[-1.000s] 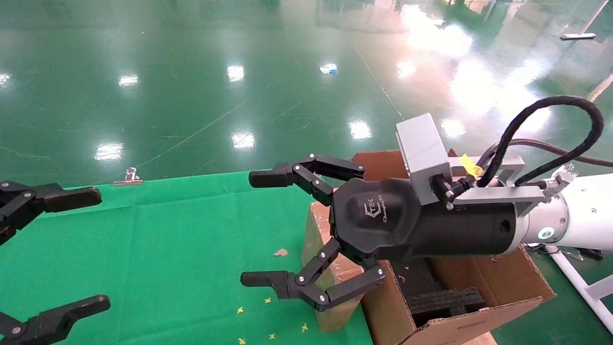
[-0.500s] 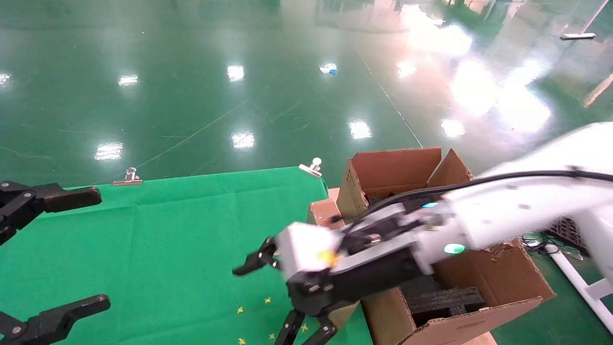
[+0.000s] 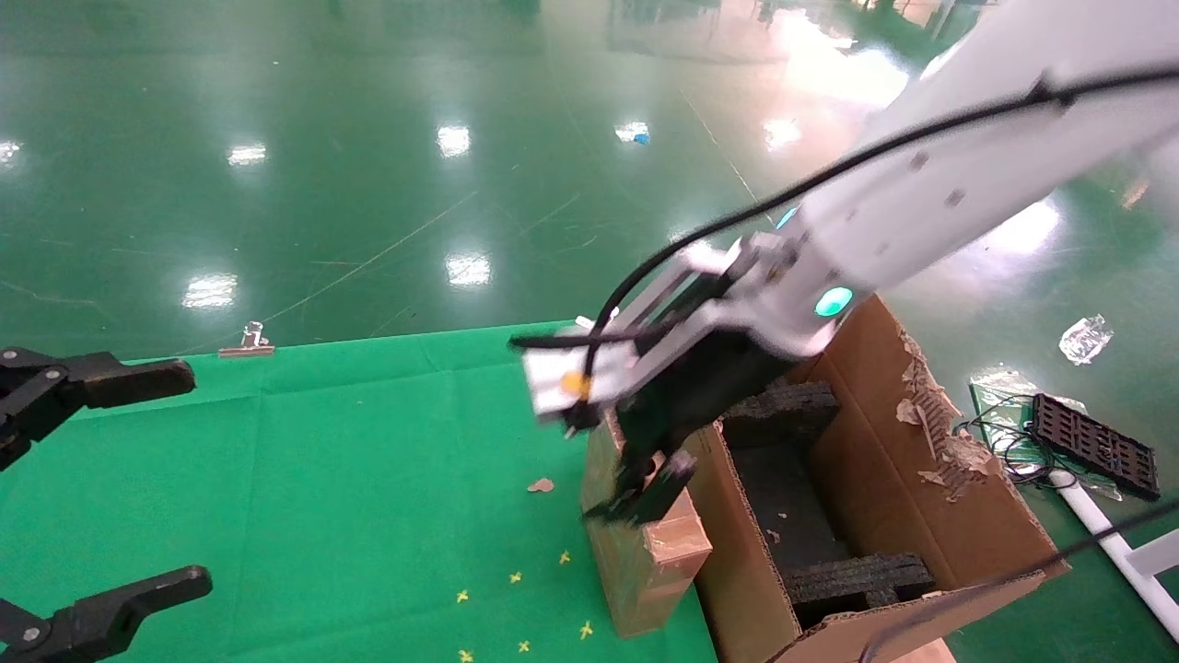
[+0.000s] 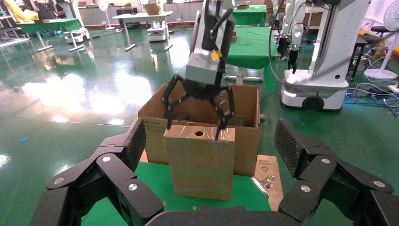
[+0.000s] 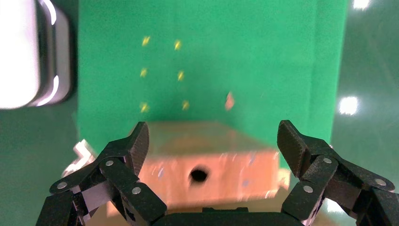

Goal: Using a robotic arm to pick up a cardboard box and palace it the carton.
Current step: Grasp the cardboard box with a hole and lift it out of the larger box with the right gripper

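Green cloth [image 3: 304, 479] below, right gripper [image 4: 197, 110] hangs spread wide directly over the upright cardboard box [image 4: 200, 162], fingertips straddling its top beside the carton [image 3: 921, 516]; left gripper [image 3: 55, 497] idles open.

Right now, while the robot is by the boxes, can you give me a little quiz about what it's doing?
1. True or false: the small box is already inside the big carton.
2. What is on the small box's top face? A) a round hole B) a red sticker C) a handle
3. Fill in: the right claw hangs just above the small box with its fingers ____.

Key: 1 false, it stands on the green cloth beside the carton. 2 A. 3 open. The left claw is parked open off to the left.
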Controlling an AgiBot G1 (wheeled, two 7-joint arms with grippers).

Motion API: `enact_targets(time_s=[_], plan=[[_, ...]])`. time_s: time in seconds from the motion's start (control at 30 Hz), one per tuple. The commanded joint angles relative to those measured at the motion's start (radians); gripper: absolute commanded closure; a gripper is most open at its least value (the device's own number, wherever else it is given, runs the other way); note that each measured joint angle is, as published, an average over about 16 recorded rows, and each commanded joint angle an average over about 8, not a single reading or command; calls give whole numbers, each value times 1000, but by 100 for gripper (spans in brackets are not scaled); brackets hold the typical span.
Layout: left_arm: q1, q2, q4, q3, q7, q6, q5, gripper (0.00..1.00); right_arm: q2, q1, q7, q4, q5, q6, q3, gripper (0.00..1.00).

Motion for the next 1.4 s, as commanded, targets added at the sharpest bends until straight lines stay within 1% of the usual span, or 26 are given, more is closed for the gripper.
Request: enact_targets(time_s=[0.03, 0.13, 0.27, 0.4, 0.53, 0.63, 0.73, 0.87, 0.97, 1.07, 1.17, 1.4], plan=[[0, 0, 0, 0, 0, 0, 0, 0, 8, 77, 14, 0, 6, 0, -72, 0], [0, 0, 0, 0, 0, 0, 0, 0, 8, 126, 26, 2, 12, 7, -164, 0], [0, 0, 0, 1, 0, 0, 0, 0, 3, 160, 43, 3, 18, 19, -256, 0], [0, 0, 0, 1, 0, 0, -1, 0, -2, 179, 62, 4, 25, 32, -312, 0], [0, -1, 0, 1, 1, -1, -1, 0, 7, 199, 97, 3, 40, 49, -335, 0], [0, -1, 0, 1, 1, -1, -1, 0, 23, 217, 171, -3, 50, 58, -342, 0], [0, -1, 0, 2, 1, -1, -1, 0, 33, 234, 313, -20, 57, 59, -349, 0], [0, -1, 0, 2, 1, -1, -1, 0, 18, 247, 522, -68, 70, 44, -366, 0], [0, -1, 0, 2, 1, -1, -1, 0, -2, 242, 622, -127, 110, 29, -376, 0], [-1, -1, 0, 2, 1, -1, -2, 0, -27, 226, 675, -199, 153, 19, -391, 0], [-1, -1, 0, 3, 1, -1, -2, 0, -53, 207, 709, -270, 180, 17, -414, 0], [-1, -1, 0, 3, 2, -1, -2, 0, -103, 171, 758, -379, 186, 36, -459, 0]])
